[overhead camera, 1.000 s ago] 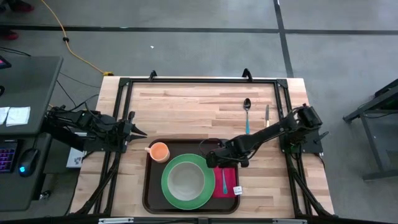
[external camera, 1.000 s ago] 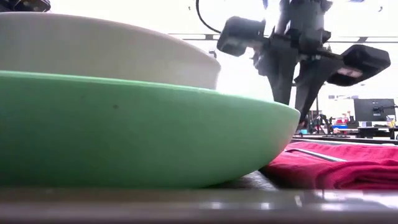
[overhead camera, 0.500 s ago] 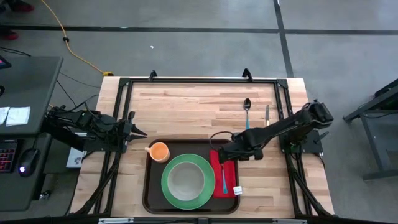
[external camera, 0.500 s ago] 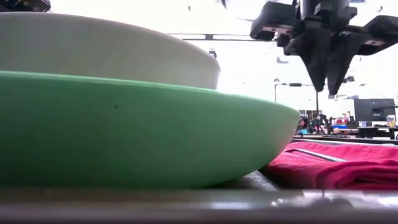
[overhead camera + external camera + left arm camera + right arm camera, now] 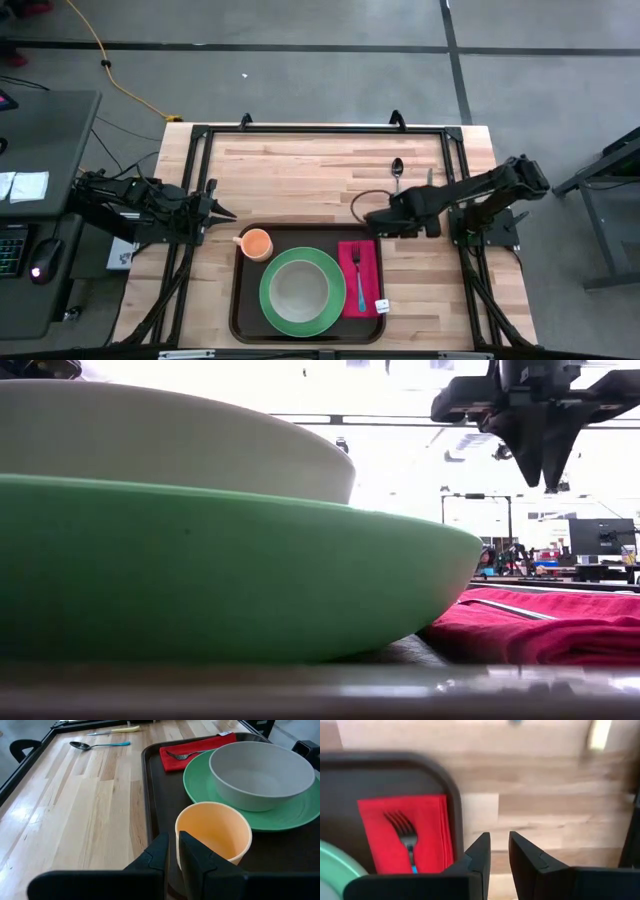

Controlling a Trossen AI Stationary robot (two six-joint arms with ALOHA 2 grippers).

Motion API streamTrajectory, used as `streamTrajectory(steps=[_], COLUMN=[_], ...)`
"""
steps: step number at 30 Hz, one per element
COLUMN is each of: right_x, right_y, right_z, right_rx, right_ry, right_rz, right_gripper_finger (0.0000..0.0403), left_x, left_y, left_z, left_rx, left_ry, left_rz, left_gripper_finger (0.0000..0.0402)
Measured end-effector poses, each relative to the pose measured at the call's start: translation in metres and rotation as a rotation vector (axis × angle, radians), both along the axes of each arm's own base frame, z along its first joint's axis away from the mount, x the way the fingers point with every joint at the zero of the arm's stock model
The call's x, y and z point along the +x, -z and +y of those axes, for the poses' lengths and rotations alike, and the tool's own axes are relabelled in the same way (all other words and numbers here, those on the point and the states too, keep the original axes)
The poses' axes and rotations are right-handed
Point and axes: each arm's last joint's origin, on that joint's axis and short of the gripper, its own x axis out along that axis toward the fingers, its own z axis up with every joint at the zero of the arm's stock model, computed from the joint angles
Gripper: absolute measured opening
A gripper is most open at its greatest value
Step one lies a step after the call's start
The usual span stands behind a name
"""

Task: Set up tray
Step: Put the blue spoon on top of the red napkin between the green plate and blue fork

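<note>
**Tray laid with plate, bowl, cup, napkin and fork; right arm above the table beyond the tray**

Nearest the front table edge lay the dark brown tray (image 5: 237, 300), its long side parallel to that edge. On it sat the green plate (image 5: 296, 290) with the grey-white bowl (image 5: 261, 772) resting inside; in the low view these two filled most of the frame. Beside the plate, toward the right arm's side and still within the tray, lay the red napkin (image 5: 360, 278), with a fork (image 5: 358, 275) with a blue handle lying on it. A small white tag (image 5: 381, 305) showed at the napkin's near corner. At the tray's far left corner stood the orange cup (image 5: 256, 243), upright and empty.

The left gripper (image 5: 224, 213) hovered over bare wood just beyond the tray's left corner, near the cup, its fingers (image 5: 159, 854) a narrow slit apart and holding nothing.

The right gripper (image 5: 372, 216) hung above the table just past the tray's far right edge, fingers (image 5: 479, 851) set a narrow gap apart, empty.

Farther back on the wooden table (image 5: 300, 170) lay a spoon (image 5: 396, 168) with a blue handle, partly covered by the right arm, and just beside it a knife (image 5: 115, 729) with a pale yellow handle, both well apart from the tray
</note>
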Motion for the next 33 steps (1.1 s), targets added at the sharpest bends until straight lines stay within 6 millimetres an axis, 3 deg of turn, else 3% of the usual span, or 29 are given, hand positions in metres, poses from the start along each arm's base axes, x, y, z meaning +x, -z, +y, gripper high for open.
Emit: streamTrajectory(steps=[13,25,33], right_x=[-0.015,-0.019,-0.020], right_y=[-0.022,-0.023,-0.023], right_z=[-0.050,-0.092,-0.110], right_rx=[-0.102,-0.096,-0.127], right_ry=[0.029,0.009,0.025], right_rz=[-0.028,0.001,-0.001], right_gripper_finger=[0.0057,0.0064,0.0063], left_x=[0.000,0.000,0.000], left_y=[0.000,0.000,0.000], left_z=[0.000,0.000,0.000], left_rx=[-0.001,-0.025,-0.045], left_ry=[0.000,-0.011,-0.021], left_rz=[-0.002,-0.001,0.000], left_gripper_finger=[0.0074,0.0074,0.0074])
